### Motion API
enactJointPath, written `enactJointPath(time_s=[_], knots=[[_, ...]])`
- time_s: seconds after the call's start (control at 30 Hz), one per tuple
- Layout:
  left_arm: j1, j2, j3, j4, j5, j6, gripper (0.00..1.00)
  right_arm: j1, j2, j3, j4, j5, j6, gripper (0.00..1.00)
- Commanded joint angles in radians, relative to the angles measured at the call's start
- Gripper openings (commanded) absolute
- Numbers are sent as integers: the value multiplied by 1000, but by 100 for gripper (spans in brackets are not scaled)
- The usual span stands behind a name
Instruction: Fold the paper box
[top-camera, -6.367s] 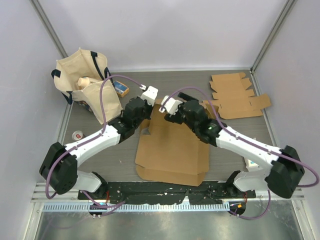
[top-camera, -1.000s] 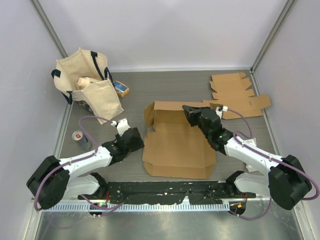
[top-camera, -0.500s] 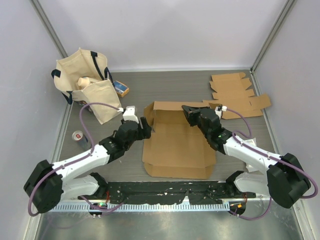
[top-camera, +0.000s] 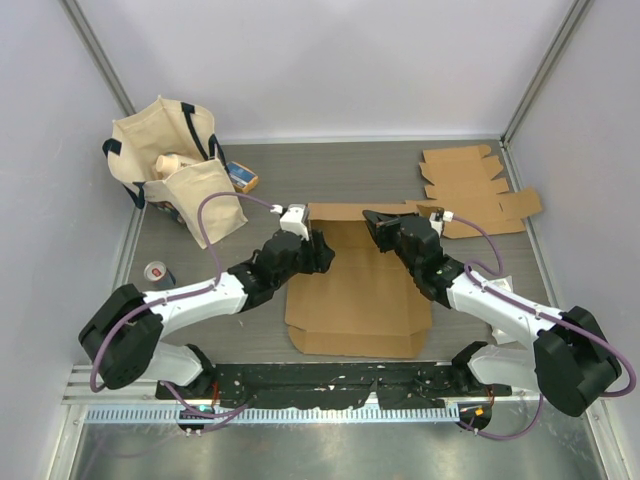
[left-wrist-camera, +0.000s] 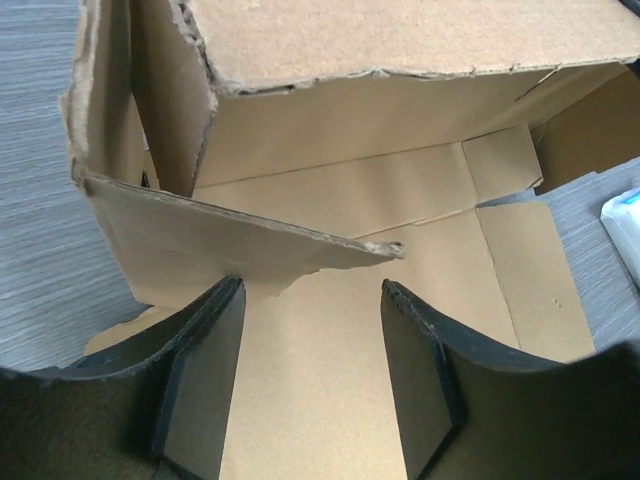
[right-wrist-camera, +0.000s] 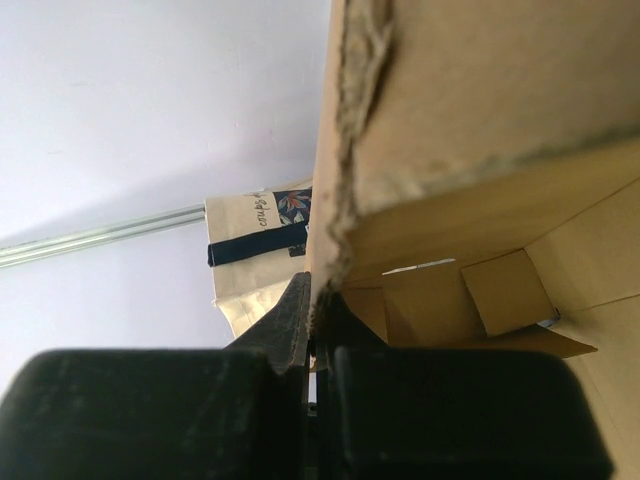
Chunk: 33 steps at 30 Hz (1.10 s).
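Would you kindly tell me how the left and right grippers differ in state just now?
The left gripper is open, jaws spread before a side flap of the brown cardboard box; the right gripper is shut on the box's upright rear wall. The left gripper holds nothing; the right pinches cardboard edge-on. Both are black.

The desk (top-camera: 370, 170) is gray, with thin lines like wood. In the middle lies the brown paper box (top-camera: 355, 295). Most of it is flat on the desk, and its far side stands up. A cloth bag (top-camera: 170, 165) sits in the far left corner. A small blue and orange box (top-camera: 241, 178) lies just beside the bag. A can (top-camera: 157, 273) stands near the left edge. Flat cardboard pieces (top-camera: 475, 190) lie in the far right corner.
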<state>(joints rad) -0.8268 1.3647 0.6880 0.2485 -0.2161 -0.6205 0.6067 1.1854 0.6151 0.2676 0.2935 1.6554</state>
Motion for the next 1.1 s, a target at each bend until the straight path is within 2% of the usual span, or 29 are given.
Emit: enactJointPath(time_s=[0.0, 0.1, 0.23, 0.4, 0.43, 0.47, 0.5, 0.57, 0.6, 0.7, 0.87, 0.97, 1.0, 1.07], knots=[[0, -38, 22, 41, -19, 62, 62, 4, 11, 23, 16, 16, -8, 2], [0, -119, -51, 41, -29, 97, 57, 5, 13, 21, 15, 13, -6, 2], [0, -319, -160, -17, -130, 120, 46, 5, 14, 21, 25, 10, -8, 2], [2, -443, -231, -107, -236, 113, 46, 4, 26, 25, 38, -2, -8, 2], [2, -453, -234, -133, -276, 91, 49, 4, 29, 25, 41, -2, -8, 2], [2, -444, -229, -149, -375, 76, 55, 4, 33, 25, 39, -4, -8, 2], [6, -428, -217, -167, -408, 61, 69, 2, 33, 25, 41, -7, -11, 2], [63, -342, -165, -149, -353, 105, 77, 4, 34, 25, 39, -7, -14, 2], [86, -310, -142, -135, -244, 123, 81, 4, 36, 25, 39, -8, -13, 2], [129, -198, -71, -60, -148, 194, 82, 4, 34, 26, 38, -8, -16, 2], [130, -78, -59, 198, -71, 323, 73, 5, 37, 43, 21, -22, -8, 2], [130, -16, -54, 281, -14, 355, 62, 11, 46, 46, 18, -22, 0, 2], [129, -7, -57, 297, -3, 358, 54, 16, 46, 46, 19, -19, -2, 2], [127, 16, -77, 350, -28, 354, 48, 25, 46, 44, 15, -10, -2, 2]])
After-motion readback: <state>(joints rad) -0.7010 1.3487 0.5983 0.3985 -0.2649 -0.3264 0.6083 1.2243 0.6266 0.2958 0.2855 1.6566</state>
